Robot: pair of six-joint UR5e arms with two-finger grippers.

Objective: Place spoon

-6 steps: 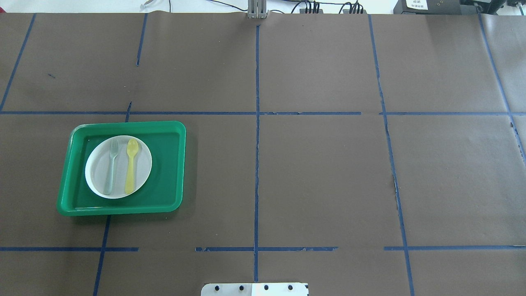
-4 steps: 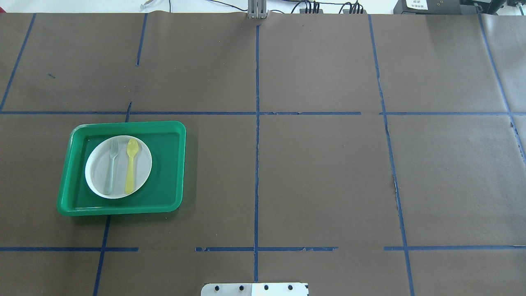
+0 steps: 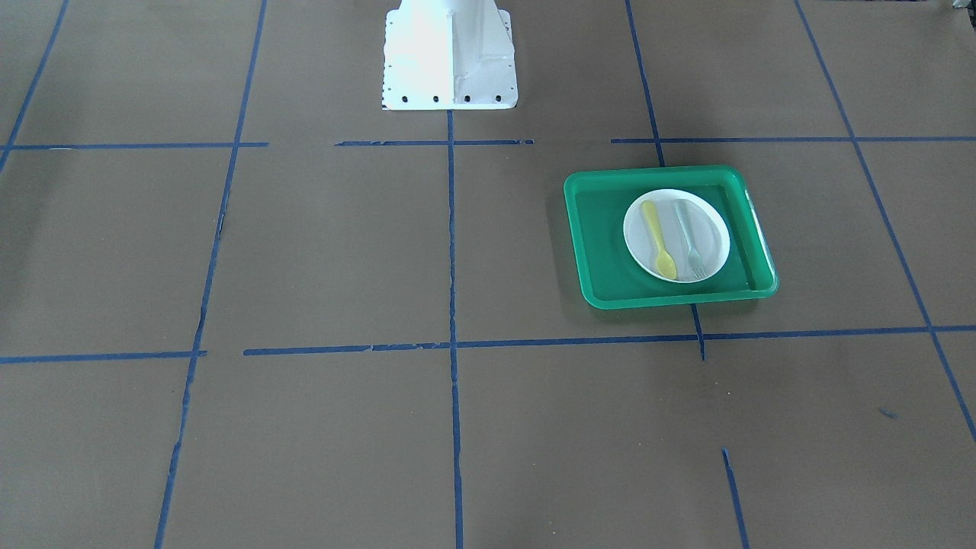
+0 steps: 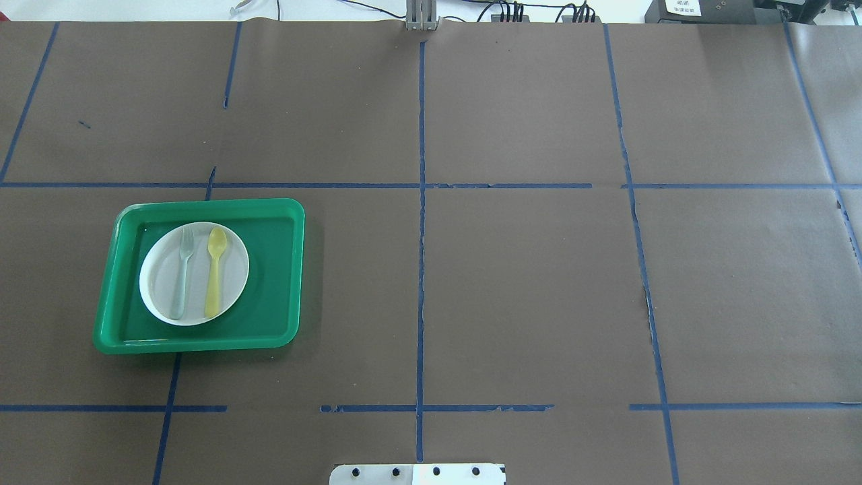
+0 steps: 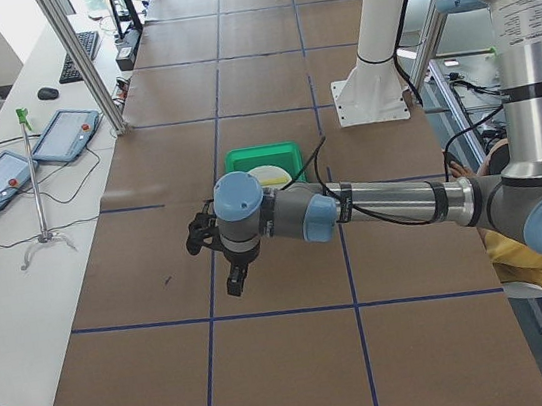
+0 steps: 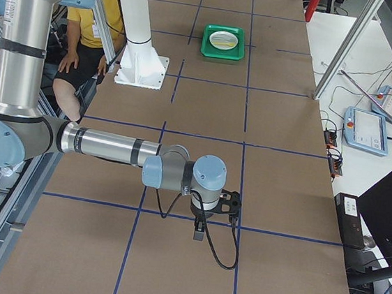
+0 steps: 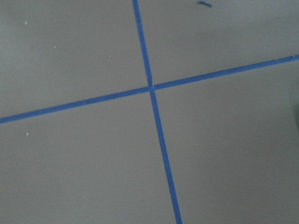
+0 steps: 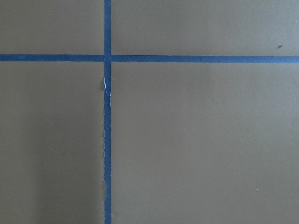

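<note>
The yellow spoon (image 4: 215, 269) lies on a white plate (image 4: 160, 286) inside a green tray (image 4: 276, 269), bowl toward the table's far side, next to a pale grey-green fork (image 4: 182, 273). The spoon (image 3: 659, 248), plate (image 3: 713, 229) and tray (image 3: 602, 252) also show in the front-facing view. Neither gripper shows in the overhead or front-facing view. The left gripper (image 5: 202, 237) hangs above the table, away from the tray, in the exterior left view. The right gripper (image 6: 230, 202) hangs over the table's other end in the exterior right view. I cannot tell whether either is open or shut.
The brown table is marked with blue tape lines (image 4: 421, 269). The robot's white base (image 3: 448, 53) stands at the table's near edge. Both wrist views show only the table surface and tape crossings (image 7: 150, 88). Tablets (image 5: 64, 133) and a metal post (image 5: 79, 58) stand beyond the far edge.
</note>
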